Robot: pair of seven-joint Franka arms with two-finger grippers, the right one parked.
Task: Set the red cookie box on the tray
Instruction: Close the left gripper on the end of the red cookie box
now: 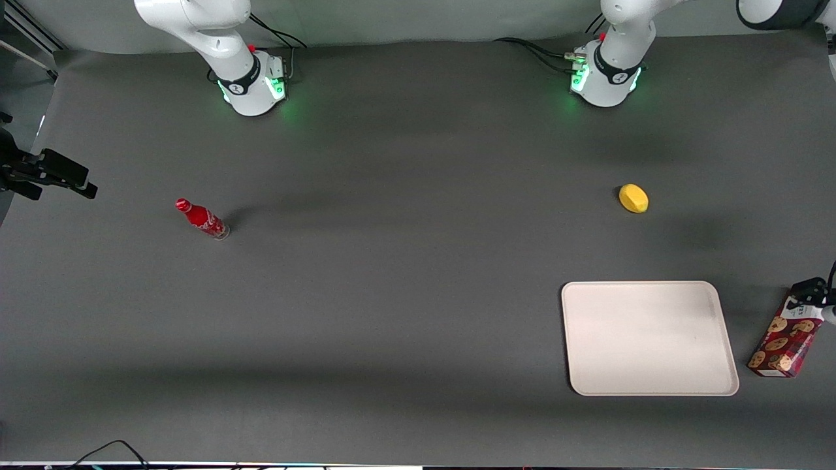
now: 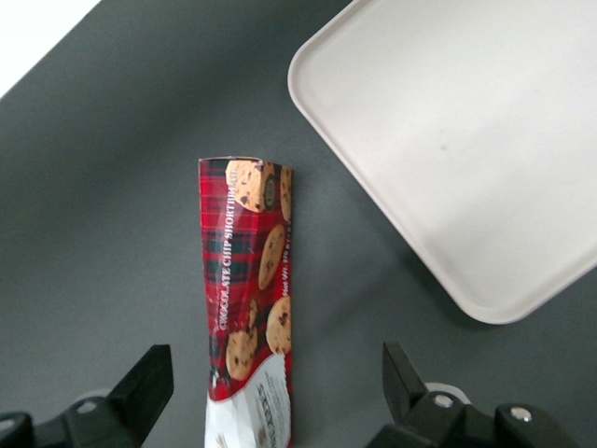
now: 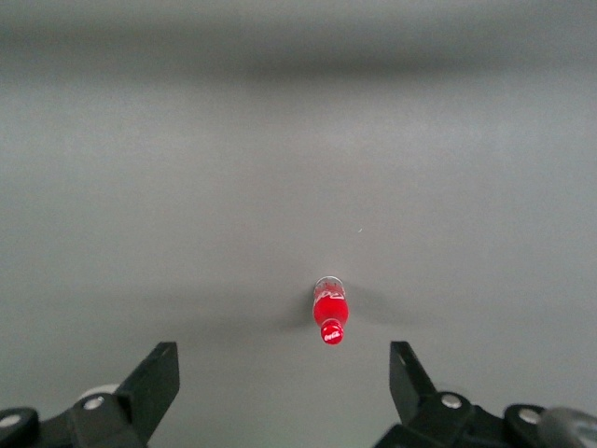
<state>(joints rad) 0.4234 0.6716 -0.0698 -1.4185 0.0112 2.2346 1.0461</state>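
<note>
Two black fingers (image 2: 149,383) of the claw (image 2: 277,392) sit closest to the wrist camera, spread wide apart with nothing held between them. In the front view the claw (image 1: 810,294) hangs at the working arm's end of the surface (image 1: 392,313), right over the white-label end of the red cookie box (image 1: 784,339).

From the wrist, the red cookie box (image 2: 247,299) lies flat on the dark surface (image 2: 112,233) below the claw, in the gap between the two fingers but not touching either one. Its white label end is the end under the claw, and its cookie pictures face up.

Next to the box is the tray (image 2: 466,149), cream white and bare. A strip of dark surface shows between them, so the box is near the tray (image 1: 712,365) but not on it and not touching it.

Farther from the front camera than the tray sits a yellow lemon (image 1: 633,198). Well away from the tray, toward the parked arm's end of the surface, stands a small red bottle (image 1: 201,219), leaning a bit in the front view.
</note>
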